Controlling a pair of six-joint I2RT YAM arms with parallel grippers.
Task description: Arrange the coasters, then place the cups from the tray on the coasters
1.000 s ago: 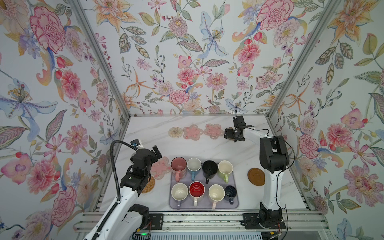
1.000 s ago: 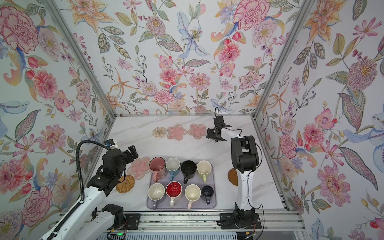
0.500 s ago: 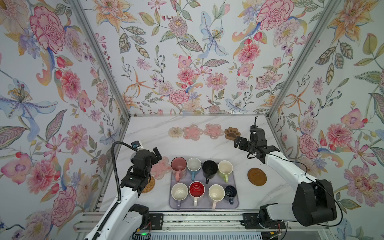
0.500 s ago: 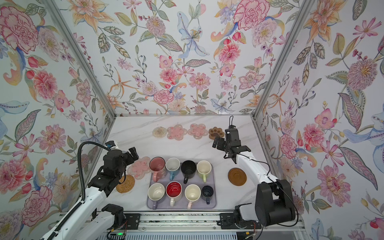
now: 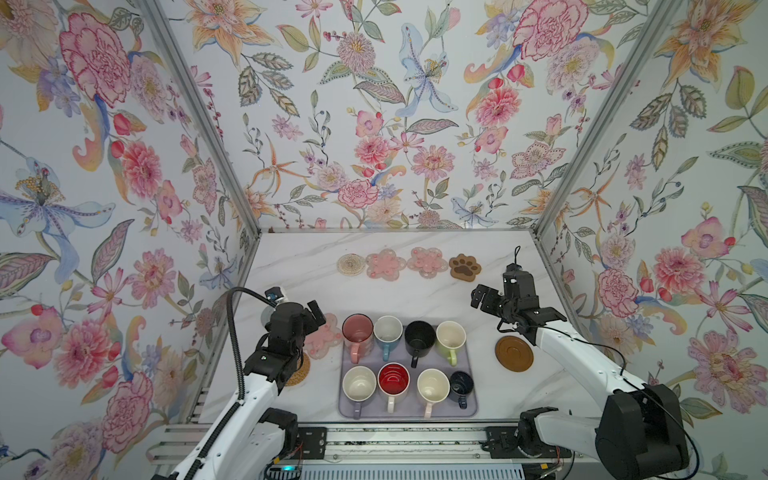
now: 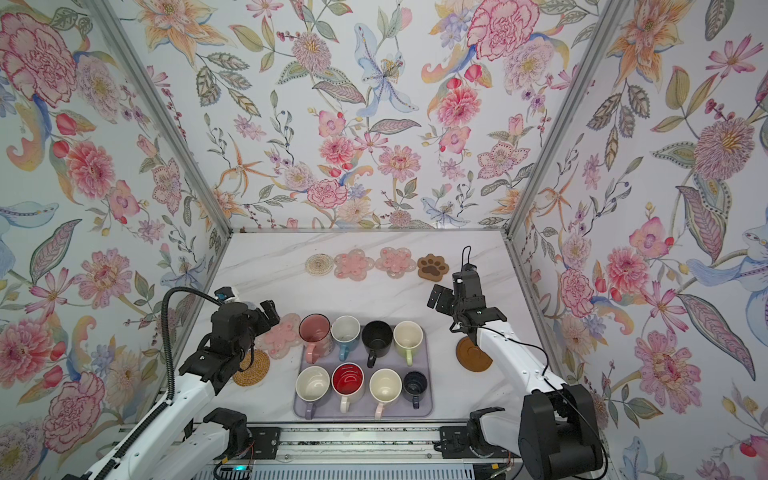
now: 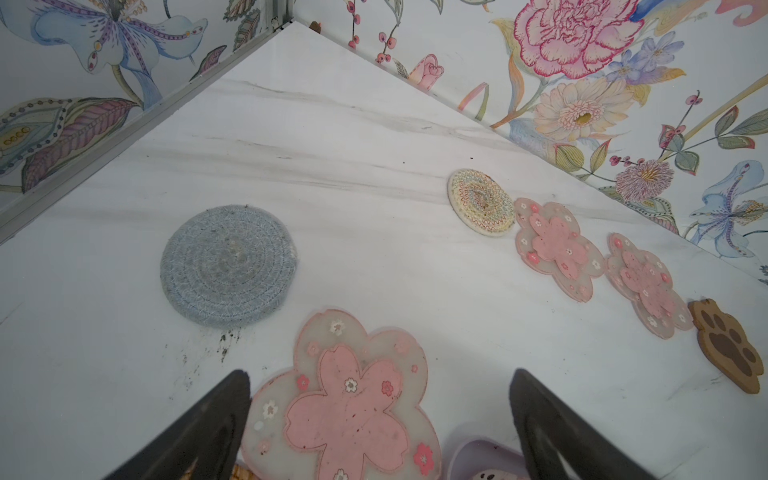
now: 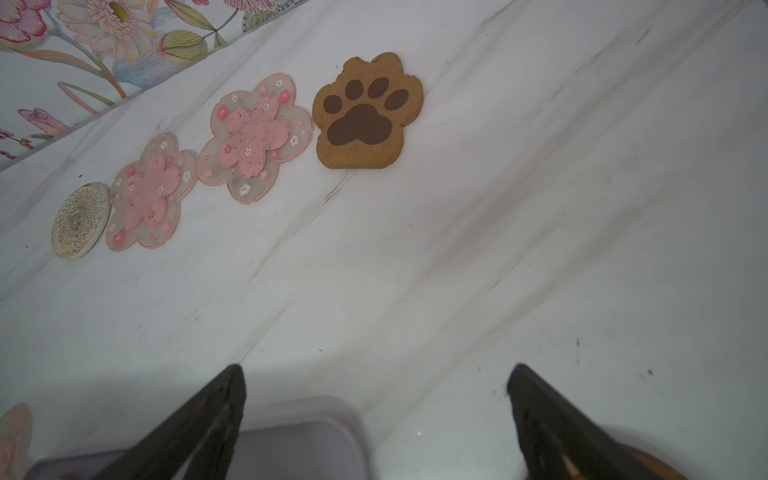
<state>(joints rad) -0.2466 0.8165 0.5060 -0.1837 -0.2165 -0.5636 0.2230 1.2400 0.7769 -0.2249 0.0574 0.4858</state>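
White marble-look tabletop (image 5: 316, 266), floral walls (image 5: 374, 124) on three sides. Four coasters sit in a tight row near the back wall: beaded round coaster (image 5: 351, 264), first pink flower coaster (image 5: 385, 264), second pink flower coaster (image 5: 428, 262), and paw coaster (image 5: 464, 267) at the right end. The third pink flower coaster (image 7: 349, 399), rattan coaster (image 6: 251, 368) and grey knitted coaster (image 7: 227, 266) lie left of the tray (image 5: 409, 410), and the wooden disc coaster (image 5: 514, 353) lies to its right. The tray sits front centre with all eight cups upright on it, none on a coaster. Back row: pink cup (image 5: 357, 330), blue cup (image 5: 387, 330), black cup (image 5: 419, 334), light green cup (image 5: 450, 334). Front row: lavender cup (image 5: 359, 383), red-inside cup (image 5: 393, 380), cream cup (image 5: 432, 384) (pink handle), navy cup (image 5: 461, 383). The left gripper (image 7: 380, 374) is spread wide over the third pink flower coaster, holding nothing (contact can't be told). The right gripper (image 8: 374, 368) is also spread wide and empty, above bare table between the paw coaster and the wooden disc coaster.
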